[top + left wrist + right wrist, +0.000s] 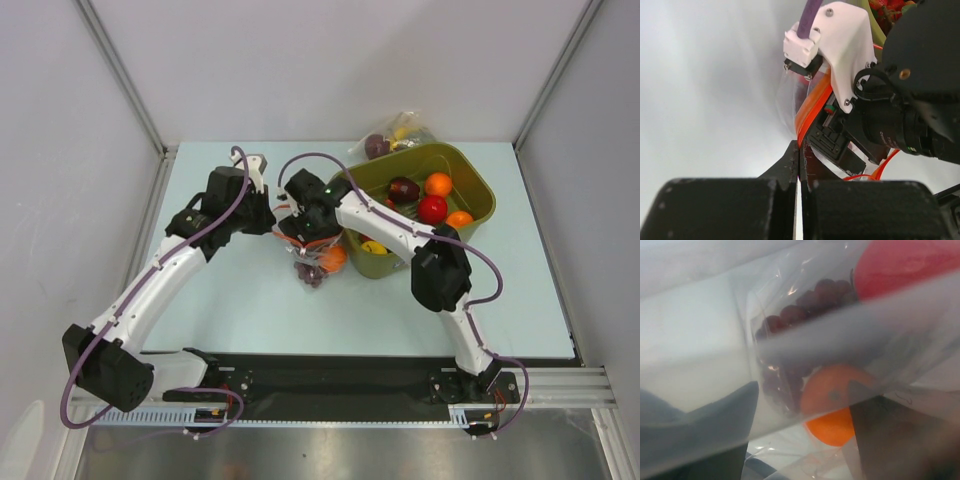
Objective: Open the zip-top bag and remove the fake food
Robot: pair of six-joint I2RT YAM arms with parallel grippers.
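The zip-top bag (314,262) lies on the table between both grippers, left of the green bin. Its red-orange strip (810,107) runs up from my left gripper (801,150), which is shut on the bag's mouth edge; in the top view the left gripper (274,215) sits just left of the bag. My right gripper (305,233) reaches into the bag's open mouth with fingers spread wide. In the right wrist view it (804,390) is open, seen partly through clear film (790,295). An orange fruit (832,410), a grape bunch (790,320) and a red apple (910,265) lie in the bag.
An olive-green bin (482,188) stands right of the bag and holds a maroon fruit (404,190), oranges (438,184), a red apple (432,209) and a yellow piece (375,247). A second clear bag (395,135) lies behind the bin. Walls close the table sides.
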